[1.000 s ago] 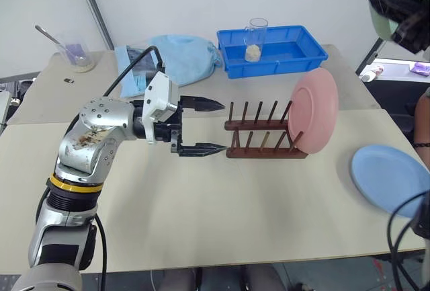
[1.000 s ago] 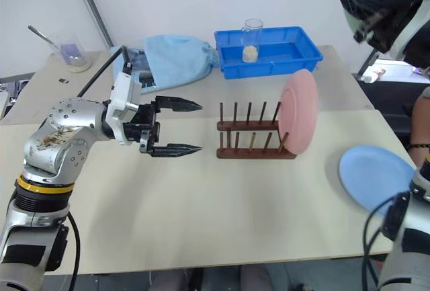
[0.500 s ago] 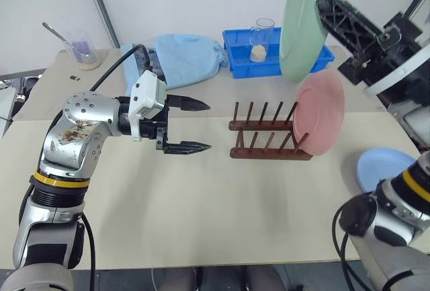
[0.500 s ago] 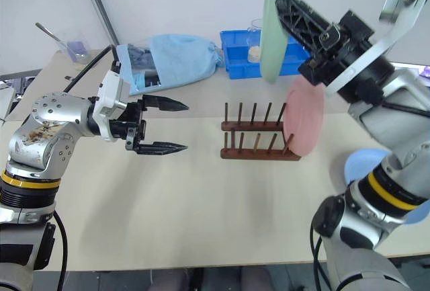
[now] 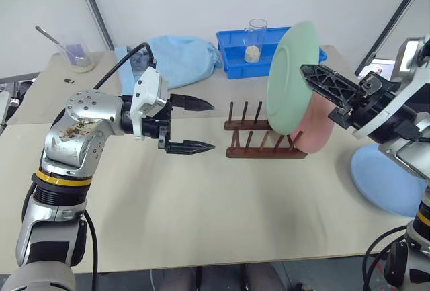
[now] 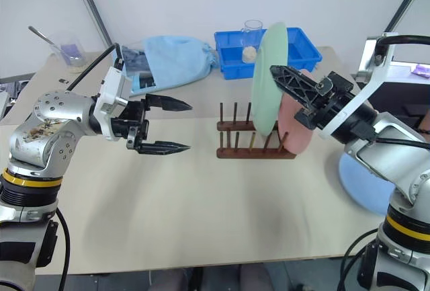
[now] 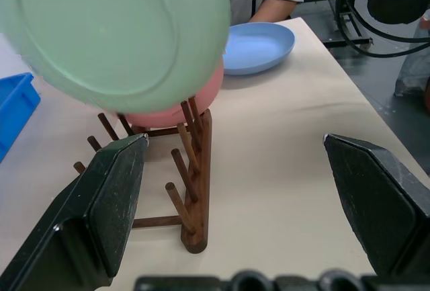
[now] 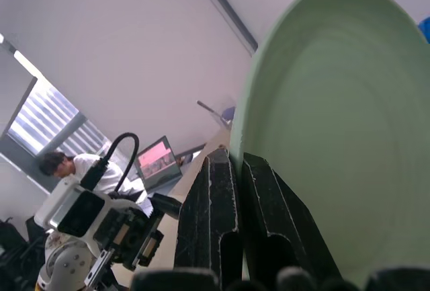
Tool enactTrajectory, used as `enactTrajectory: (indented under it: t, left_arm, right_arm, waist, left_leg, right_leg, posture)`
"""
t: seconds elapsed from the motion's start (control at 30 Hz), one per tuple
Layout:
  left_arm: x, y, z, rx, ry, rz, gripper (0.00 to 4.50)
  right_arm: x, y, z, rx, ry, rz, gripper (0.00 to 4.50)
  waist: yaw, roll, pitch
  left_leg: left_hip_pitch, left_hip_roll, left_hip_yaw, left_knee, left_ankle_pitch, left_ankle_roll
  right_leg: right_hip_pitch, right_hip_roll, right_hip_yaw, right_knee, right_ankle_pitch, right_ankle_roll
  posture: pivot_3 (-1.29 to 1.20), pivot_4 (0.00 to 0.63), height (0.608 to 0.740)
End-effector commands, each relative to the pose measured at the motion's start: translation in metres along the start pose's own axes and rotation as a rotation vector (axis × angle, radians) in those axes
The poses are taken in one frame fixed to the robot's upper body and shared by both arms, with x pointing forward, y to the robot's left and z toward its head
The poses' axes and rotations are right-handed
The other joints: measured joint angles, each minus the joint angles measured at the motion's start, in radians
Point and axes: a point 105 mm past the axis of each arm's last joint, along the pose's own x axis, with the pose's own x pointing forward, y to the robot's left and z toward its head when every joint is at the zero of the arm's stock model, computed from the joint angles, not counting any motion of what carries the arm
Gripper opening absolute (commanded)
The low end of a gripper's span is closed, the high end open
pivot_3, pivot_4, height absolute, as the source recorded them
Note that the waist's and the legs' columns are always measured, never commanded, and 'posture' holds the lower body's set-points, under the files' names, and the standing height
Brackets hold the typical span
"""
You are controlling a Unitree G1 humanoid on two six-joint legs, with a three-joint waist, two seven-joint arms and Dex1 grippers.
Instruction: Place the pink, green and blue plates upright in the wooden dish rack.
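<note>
right hand [image 6: 285,78] is clenched on the rim of the green plate [image 5: 290,79], holding it on edge, just above the wooden dish rack [image 5: 262,138] and next to the pink plate [image 5: 316,130], which already stands upright at the rack's right end. blue plate [image 5: 386,180] lies flat on the desk [image 5: 201,203] to the right, well apart from the rack, not yet racked. left hand [image 5: 195,125] hovers beside the rack's left end, fingers spread wide, grasping nothing. judgement: plates look light, stiff, matte plastic, unlikely to break; the thin rim pinch looks adequate but could let the plate swing or slip. best hold is at the upper rim, so the lower edge is free to drop between pegs. the rack looks light and may slide if nudged.
</note>
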Motion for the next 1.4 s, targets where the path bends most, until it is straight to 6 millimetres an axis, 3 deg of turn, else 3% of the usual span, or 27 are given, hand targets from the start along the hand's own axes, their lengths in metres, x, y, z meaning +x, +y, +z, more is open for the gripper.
enactTrajectory:
  t: [0.03, 0.67, 0.93, 1.1, 1.27, 1.4]
  left_arm:
    - [-0.001, -0.002, 0.009, 0.037, -0.013, -0.002, 4.5]
    - [-0.002, -0.004, 0.008, 0.041, -0.014, 0.007, 4.5]
    - [0.0, -0.006, 0.009, 0.037, -0.023, 0.009, 4.5]
    - [0.001, -0.006, 0.008, 0.033, -0.027, 0.008, 4.5]
    - [0.005, -0.006, 0.008, 0.03, -0.044, -0.007, 4.5]
    - [0.008, -0.011, 0.009, 0.022, -0.063, -0.042, 4.5]
  right_arm:
    - [0.0, 0.0, 0.005, -0.005, -0.015, 0.028, 0.02]
    - [0.011, -0.036, -0.003, -0.036, 0.118, -0.021, 0.02]
    - [0.019, -0.042, 0.008, -0.153, 0.114, -0.093, 2.74]
    - [0.015, -0.032, 0.035, -0.328, 0.064, -0.122, 4.45]
    - [0.002, -0.016, 0.063, -0.558, 0.078, -0.147, 4.45]
    - [-0.021, 0.007, 0.064, -0.65, 0.174, -0.1, 4.45]
  waist:
    - [0.002, 0.0, 0.0]
    - [0.006, 0.0, 0.0]
    - [0.007, 0.0, 0.0]
    - [0.009, 0.0, 0.0]
    - [0.01, 0.0, 0.0]
    - [0.012, 0.0, 0.0]
  left_leg:
    - [0.0, 0.0, 0.0, 0.0, 0.0, 0.0]
    - [-0.001, 0.001, 0.0, 0.0, 0.0, 0.0]
    - [-0.002, 0.001, 0.0, 0.0, 0.0, 0.0]
    - [-0.003, 0.0, 0.0, 0.0, 0.0, 0.0]
    - [-0.004, 0.0, 0.0, 0.0, 0.0, 0.001]
    - [-0.004, 0.001, 0.0, 0.0, -0.001, 0.002]
  right_leg:
    - [0.0, 0.0, 0.0, 0.0, 0.0, 0.0]
    - [0.0, 0.0, 0.0, -0.002, 0.0, 0.0]
    - [-0.001, 0.0, 0.0, -0.004, 0.0, 0.0]
    - [-0.002, -0.001, 0.0, -0.005, 0.0, 0.001]
    - [-0.002, 0.0, -0.001, -0.006, 0.001, 0.001]
    - [-0.002, -0.001, -0.001, -0.006, 0.001, 0.001]
  posture:
    - [0.0, 0.15, 0.74]
    - [0.0, 0.15, 0.74]
    - [0.0, 0.15, 0.74]
    - [0.0, 0.15, 0.74]
    - [0.0, 0.15, 0.74]
    - [0.0, 0.15, 0.74]
